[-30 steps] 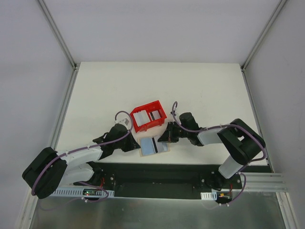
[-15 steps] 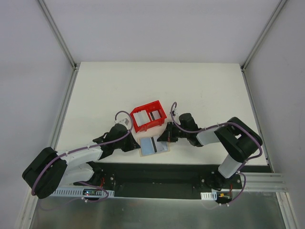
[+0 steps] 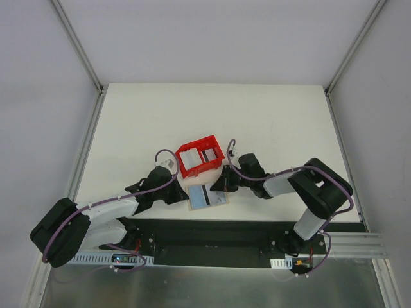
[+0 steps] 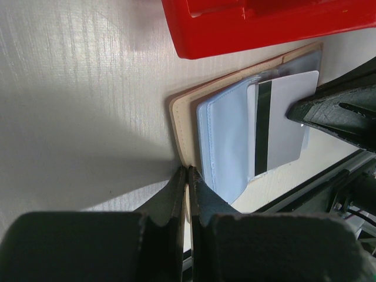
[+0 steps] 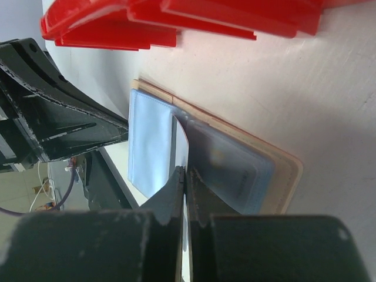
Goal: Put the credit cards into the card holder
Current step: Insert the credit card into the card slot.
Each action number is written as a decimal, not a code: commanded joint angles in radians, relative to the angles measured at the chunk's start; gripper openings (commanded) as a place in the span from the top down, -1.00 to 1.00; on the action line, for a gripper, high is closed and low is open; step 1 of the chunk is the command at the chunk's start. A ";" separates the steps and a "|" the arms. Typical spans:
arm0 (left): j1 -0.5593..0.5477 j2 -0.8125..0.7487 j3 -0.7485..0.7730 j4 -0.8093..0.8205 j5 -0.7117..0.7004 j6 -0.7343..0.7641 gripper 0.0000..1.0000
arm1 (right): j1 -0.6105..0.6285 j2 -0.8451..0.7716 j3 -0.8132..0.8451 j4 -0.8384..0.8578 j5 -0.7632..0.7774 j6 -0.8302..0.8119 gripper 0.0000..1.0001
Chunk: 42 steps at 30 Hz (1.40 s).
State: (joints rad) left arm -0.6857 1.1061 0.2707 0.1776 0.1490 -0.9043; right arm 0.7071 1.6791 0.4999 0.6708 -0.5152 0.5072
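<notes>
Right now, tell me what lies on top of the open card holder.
A white card with a black stripe lies on the pale blue lining of the holder, pinched by the right gripper. What is under the card is covered.

The top external camera hung high above and behind the arms (image 3: 115, 206), looking down over the whole table (image 3: 270, 115) from its near edge to its far one. The left wrist camera sat very close — just behind its own fingertips (image 4: 176, 191) — facing right across the card holder (image 4: 226, 141) to the right gripper (image 4: 296, 111), while the right wrist camera, equally close, faced left toward the left gripper (image 5: 124, 133). Both wrist views shared the card holder, the striped card (image 4: 276, 123) and the near wall of the red bin (image 4: 264, 23).
</notes>
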 commanded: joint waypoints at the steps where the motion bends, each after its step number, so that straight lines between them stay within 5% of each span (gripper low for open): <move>1: 0.002 0.012 0.012 -0.040 -0.011 0.024 1.00 | 0.037 0.010 -0.007 -0.014 0.098 -0.021 0.99; 12: 0.002 -0.003 -0.002 -0.036 -0.012 0.016 1.00 | 0.052 0.014 -0.037 0.041 0.158 0.068 0.99; 20: 0.002 -0.002 0.002 -0.036 -0.006 0.018 1.00 | 0.112 -0.015 -0.003 -0.068 0.260 0.094 0.95; 30: 0.002 -0.005 -0.001 -0.036 -0.006 0.019 1.00 | 0.114 -0.131 0.064 -0.331 0.360 -0.002 0.35; 42: 0.002 0.008 0.007 -0.035 -0.005 0.024 1.00 | 0.140 -0.111 0.127 -0.418 0.296 -0.029 0.30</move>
State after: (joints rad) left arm -0.6857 1.1061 0.2707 0.1780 0.1490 -0.9043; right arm 0.8280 1.5478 0.5976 0.3397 -0.2169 0.5098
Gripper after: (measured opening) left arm 0.004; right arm 0.353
